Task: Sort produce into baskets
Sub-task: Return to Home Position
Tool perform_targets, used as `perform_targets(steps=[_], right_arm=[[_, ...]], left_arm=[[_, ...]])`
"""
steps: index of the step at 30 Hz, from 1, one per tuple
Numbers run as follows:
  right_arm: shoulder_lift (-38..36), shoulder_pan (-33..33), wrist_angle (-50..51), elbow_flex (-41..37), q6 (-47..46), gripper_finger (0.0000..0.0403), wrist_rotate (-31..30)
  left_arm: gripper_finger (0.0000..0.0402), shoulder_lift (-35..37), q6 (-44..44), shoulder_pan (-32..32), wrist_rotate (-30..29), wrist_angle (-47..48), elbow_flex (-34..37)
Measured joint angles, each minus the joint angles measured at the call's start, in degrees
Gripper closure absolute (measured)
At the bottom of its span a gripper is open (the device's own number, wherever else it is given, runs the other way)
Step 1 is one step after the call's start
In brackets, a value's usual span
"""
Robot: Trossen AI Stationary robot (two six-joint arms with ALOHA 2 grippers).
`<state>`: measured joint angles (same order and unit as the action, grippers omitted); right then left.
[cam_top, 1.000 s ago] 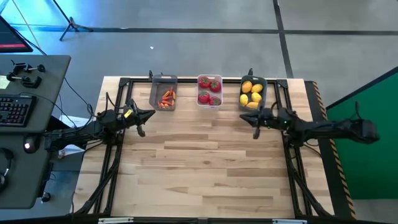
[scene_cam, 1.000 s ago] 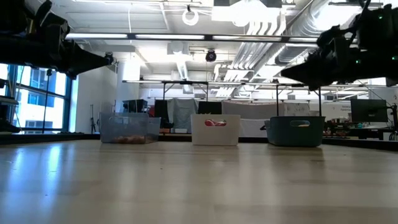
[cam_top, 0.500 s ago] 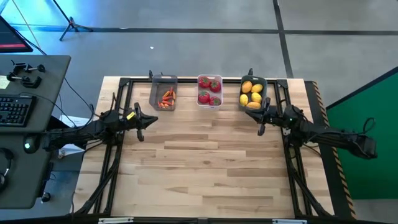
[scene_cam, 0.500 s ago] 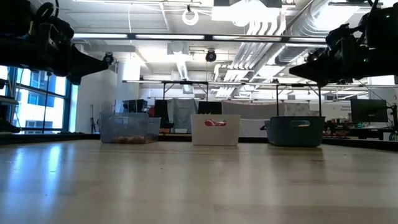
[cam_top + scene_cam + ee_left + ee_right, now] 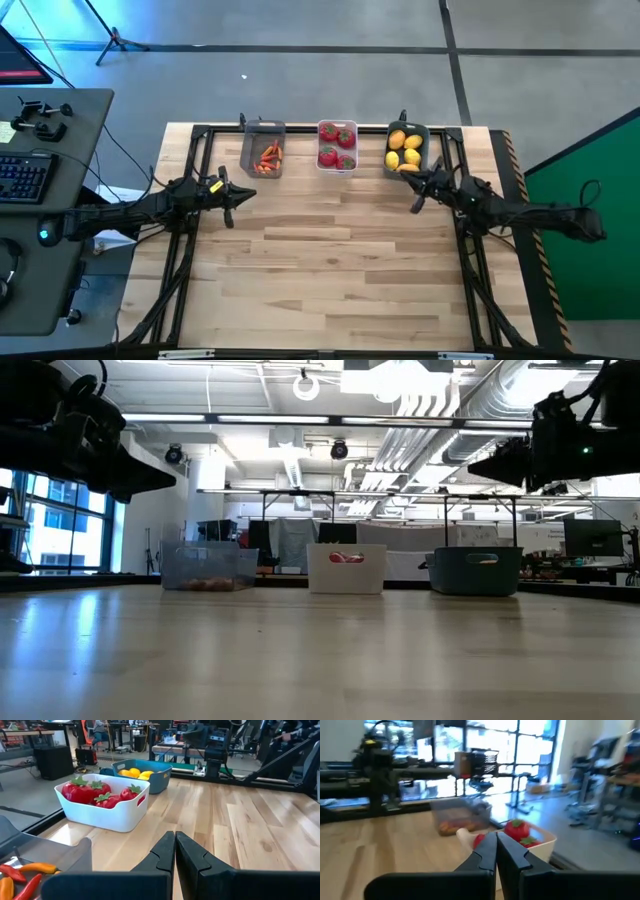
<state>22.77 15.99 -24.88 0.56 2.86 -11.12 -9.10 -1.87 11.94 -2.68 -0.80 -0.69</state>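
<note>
Three bins stand in a row at the table's far edge. The grey translucent bin [image 5: 263,150] holds orange-red pepper pieces [image 5: 22,875]. The white bin [image 5: 337,146] holds red tomatoes [image 5: 95,792]. The dark teal bin [image 5: 406,150] holds yellow lemons [image 5: 404,150]. My left gripper [image 5: 228,207] is shut and empty, above the table just near of the grey bin. My right gripper [image 5: 417,197] is shut and empty, above the table just near of the teal bin.
A black frame [image 5: 200,132] runs around the table's edges. The wooden table top [image 5: 330,270] stretches bare toward the near edge. A desk with a keyboard [image 5: 22,175] stands off the table's left side.
My right gripper has drawn a little toward the table's right edge and risen, turning to point more toward the table's far left. My left gripper has tipped slightly and stays near the grey bin. Both stay shut. The bins and produce have kept still.
</note>
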Motion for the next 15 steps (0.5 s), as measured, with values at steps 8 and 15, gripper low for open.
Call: perform_targets(steps=[8,15], right_arm=[[-7.3,-9.2,-1.4,0.0,9.4,0.0403,-14.4],[-9.3,-10.9,1.1,0.0,9.4,0.0403,-17.6]], left_arm=[[0.0401,0.0,0.0,0.0,-0.1,0.0,0.0],[0.0401,0.0,0.0,0.0,-0.1,0.0,0.0]])
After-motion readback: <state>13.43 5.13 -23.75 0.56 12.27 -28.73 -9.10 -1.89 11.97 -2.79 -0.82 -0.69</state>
